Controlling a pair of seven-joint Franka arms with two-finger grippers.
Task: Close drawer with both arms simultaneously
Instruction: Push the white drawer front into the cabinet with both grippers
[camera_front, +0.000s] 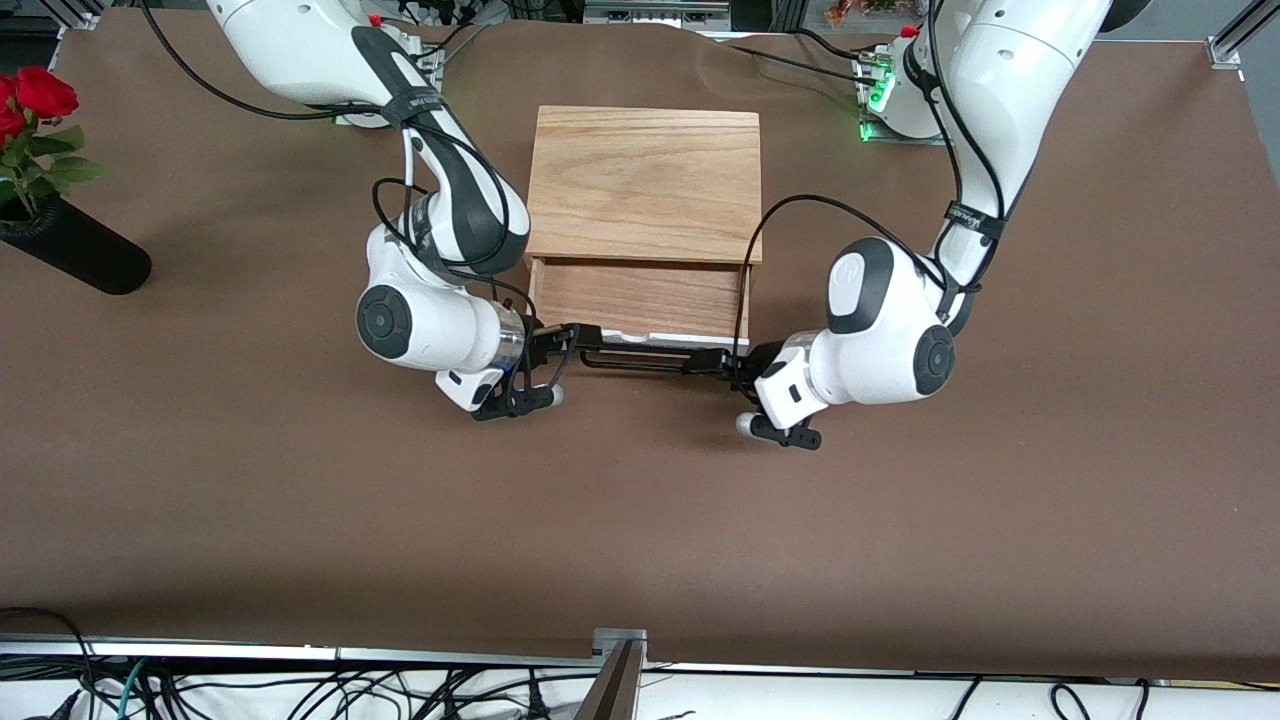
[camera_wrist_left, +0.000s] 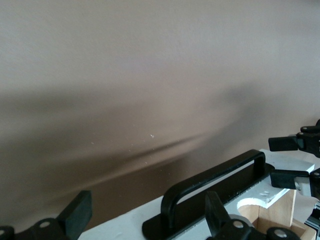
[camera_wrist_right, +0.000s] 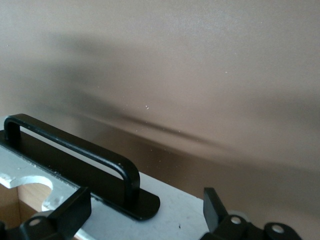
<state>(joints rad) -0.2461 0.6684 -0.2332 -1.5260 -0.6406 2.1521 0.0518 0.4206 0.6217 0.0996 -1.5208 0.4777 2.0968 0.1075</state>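
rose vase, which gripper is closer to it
Right. The right gripper is at the drawer front's end toward the vase; the left gripper is at its other end.

grippers (camera_front: 570, 345) (camera_front: 735, 365) flank drawer (camera_front: 640, 296) front.

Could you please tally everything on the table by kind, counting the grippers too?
Grippers: 2 (left, right)
Drawer: 1
Box: 1
Vase of roses: 1
Total: 5

- Box (camera_front: 645, 180): light oak grain.
- Drawer (camera_front: 640, 297): light wood, white front, black handle (camera_front: 640, 360).
- Table (camera_front: 640, 520): plain brown.
- Roses (camera_front: 35, 100): red, green leaves; vase (camera_front: 80, 255) black.
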